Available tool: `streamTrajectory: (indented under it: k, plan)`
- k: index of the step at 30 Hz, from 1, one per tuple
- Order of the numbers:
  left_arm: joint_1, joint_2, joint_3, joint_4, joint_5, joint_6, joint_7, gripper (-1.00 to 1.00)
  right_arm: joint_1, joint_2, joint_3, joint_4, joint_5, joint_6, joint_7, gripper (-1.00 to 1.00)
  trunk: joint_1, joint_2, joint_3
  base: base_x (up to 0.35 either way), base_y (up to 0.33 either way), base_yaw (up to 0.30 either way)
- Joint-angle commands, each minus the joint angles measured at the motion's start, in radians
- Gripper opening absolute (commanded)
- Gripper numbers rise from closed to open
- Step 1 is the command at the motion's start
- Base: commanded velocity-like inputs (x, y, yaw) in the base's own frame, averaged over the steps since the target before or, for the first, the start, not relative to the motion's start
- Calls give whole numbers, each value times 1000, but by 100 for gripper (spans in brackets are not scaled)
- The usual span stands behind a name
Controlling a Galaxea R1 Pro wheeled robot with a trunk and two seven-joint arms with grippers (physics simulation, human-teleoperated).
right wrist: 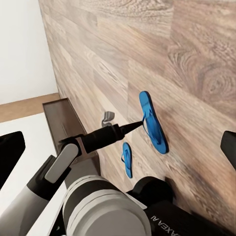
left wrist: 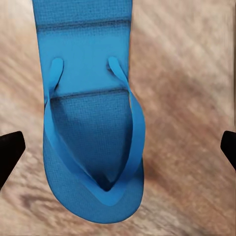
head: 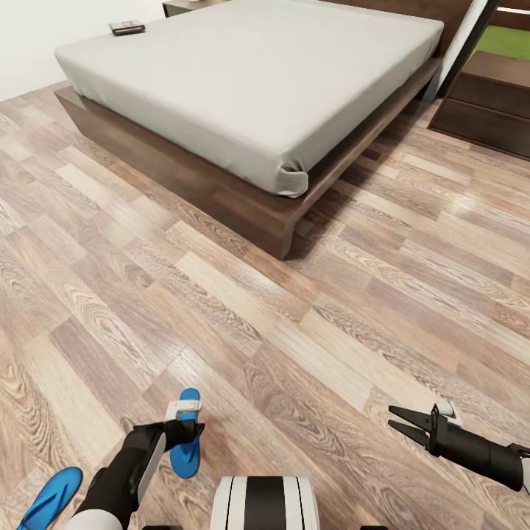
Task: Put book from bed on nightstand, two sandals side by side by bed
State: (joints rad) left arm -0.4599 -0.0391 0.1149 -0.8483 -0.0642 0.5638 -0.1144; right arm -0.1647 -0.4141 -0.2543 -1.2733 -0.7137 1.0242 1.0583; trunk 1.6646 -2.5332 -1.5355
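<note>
Blue, flat flip-flop sandal (head: pixel 188 434) lies on the wood-plank floor (head: pixel 294 331) directly under the left gripper (head: pixel 184 430), which hangs over it at the bottom left of the head view. In the left wrist view the sandal's sole (left wrist: pixel 91 113) is seen from above, thin thong straps meeting in a V near the toe end, and the two black fingertips (left wrist: pixel 10 150) stand wide apart, one on each side of the sandal; whether they touch it I cannot tell. So the left jaws are spread, w/ nothing pinched.

The second blue flip-flop (head: pixel 50 497) lies at the bottom left corner of the head view, well apart from the first, partly cut by the frame edge. In the right wrist view both sandals show on the floor, the nearer one (right wrist: pixel 152 123) at the tip of the left arm and the other one (right wrist: pixel 127 160) close by.

The right gripper (head: pixel 406 425) hovers over bare floor at the lower right, its black jaws spread wide open, holding nothing.

The large low bed w/ white mattress (head: pixel 250 81) on a dark brown wooden frame stands beyond. The small thin dark book (head: pixel 126 28) lies on the mattress near its far left corner. A dark-brown nightstand (head: pixel 180 7) shows just behind that corner. A wider dark-brown low dresser (head: pixel 489 99) stands at the upper right.
</note>
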Motion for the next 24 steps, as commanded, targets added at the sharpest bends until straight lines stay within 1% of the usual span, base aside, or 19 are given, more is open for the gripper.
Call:
streamTrajectory:
  k: [1, 10, 22, 24]
  plan:
    - [0, -2, 5, -1, -7, 0, -8, 100, 0, 0, -1, 0, 2, 4, 4, 100, 0, 0, -1, 0, 0, 0]
    - [0, -2, 5, 0, -8, -8, -8, 100, -1, 1, 0, 0, 2, 4, 4, 100, 0, 0, -1, 0, 0, 0]
    - [0, -2, 6, 0, -9, -9, -7, 100, 0, 1, 0, 0, 2, 3, 5, 100, 5, -3, -47, 0, 0, 0]
    - [0, -2, 5, 0, -9, -9, -7, 100, 0, 1, 0, 0, 2, 4, 5, 100, 5, -3, -47, 0, 0, 0]
